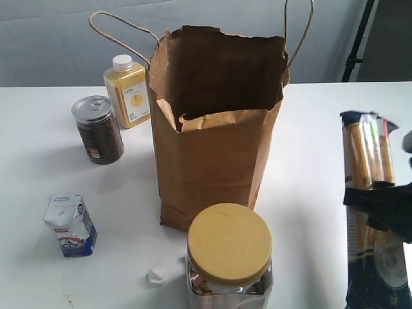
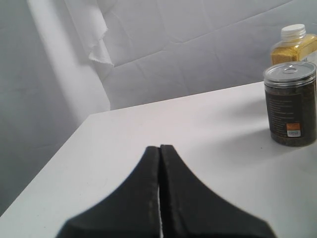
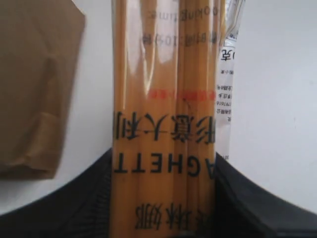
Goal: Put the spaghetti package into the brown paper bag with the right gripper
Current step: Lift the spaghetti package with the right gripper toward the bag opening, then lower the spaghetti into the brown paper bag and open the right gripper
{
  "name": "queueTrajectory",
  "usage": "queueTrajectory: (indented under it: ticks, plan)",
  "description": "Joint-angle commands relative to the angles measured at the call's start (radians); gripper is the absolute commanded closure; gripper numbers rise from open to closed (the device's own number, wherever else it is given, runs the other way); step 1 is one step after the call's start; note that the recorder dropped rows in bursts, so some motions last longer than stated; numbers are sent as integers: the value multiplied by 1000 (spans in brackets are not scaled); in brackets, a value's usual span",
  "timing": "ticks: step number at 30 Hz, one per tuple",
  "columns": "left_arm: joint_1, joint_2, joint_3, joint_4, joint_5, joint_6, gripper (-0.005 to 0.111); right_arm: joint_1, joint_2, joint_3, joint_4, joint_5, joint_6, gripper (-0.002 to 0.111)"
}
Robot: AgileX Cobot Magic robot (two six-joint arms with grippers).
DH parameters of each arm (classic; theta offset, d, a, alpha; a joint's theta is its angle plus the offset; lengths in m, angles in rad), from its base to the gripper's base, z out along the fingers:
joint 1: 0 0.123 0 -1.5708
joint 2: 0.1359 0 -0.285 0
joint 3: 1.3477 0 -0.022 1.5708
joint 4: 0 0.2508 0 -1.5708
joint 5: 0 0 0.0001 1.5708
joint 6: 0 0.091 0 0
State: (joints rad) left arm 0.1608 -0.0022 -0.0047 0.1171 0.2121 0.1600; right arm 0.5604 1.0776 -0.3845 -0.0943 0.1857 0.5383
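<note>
The spaghetti package (image 1: 368,154) is held upright over the white table, to the right of the brown paper bag (image 1: 212,154), which stands upright and open. My right gripper (image 1: 380,203) crosses the pack's middle. In the right wrist view the pack (image 3: 163,99) fills the space between the black fingers (image 3: 84,198), which press against both of its long sides, and the bag (image 3: 34,89) shows off to one side. My left gripper (image 2: 159,148) is shut on nothing above bare table; the exterior view does not show it.
A clear jar with a yellow lid (image 1: 228,254) stands just in front of the bag. A dark can (image 1: 98,129) (image 2: 291,104) and a yellow bottle (image 1: 127,90) (image 2: 294,44) stand at the back left. A small milk carton (image 1: 69,225) sits at the front left, and a white scrap (image 1: 156,275) lies by the jar.
</note>
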Motion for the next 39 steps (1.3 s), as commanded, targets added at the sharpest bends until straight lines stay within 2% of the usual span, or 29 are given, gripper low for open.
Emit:
queueTrajectory:
  ticks: [1, 9, 15, 22, 26, 35, 39]
  plan:
    - [-2, 2, 5, -4, -2, -4, 107, -3, -267, 13, 2, -74, 2, 108]
    - [-2, 2, 5, -4, -2, -4, 107, -3, -611, 9, -46, -159, 16, 108]
    - [-2, 2, 5, -4, -2, -4, 107, -3, -655, 9, -147, -418, 53, 108]
    - [-2, 2, 5, -4, -2, -4, 107, -3, -480, -2, -330, -764, 74, 108]
    - [-2, 2, 5, -4, -2, -4, 107, -1, -326, -97, -473, -881, 114, 108]
    - [-2, 2, 5, -4, -2, -4, 107, 152, 15, -438, -494, -889, 134, 108]
    - [-2, 2, 5, -4, -2, -4, 107, 185, 163, -570, -494, -860, 134, 108]
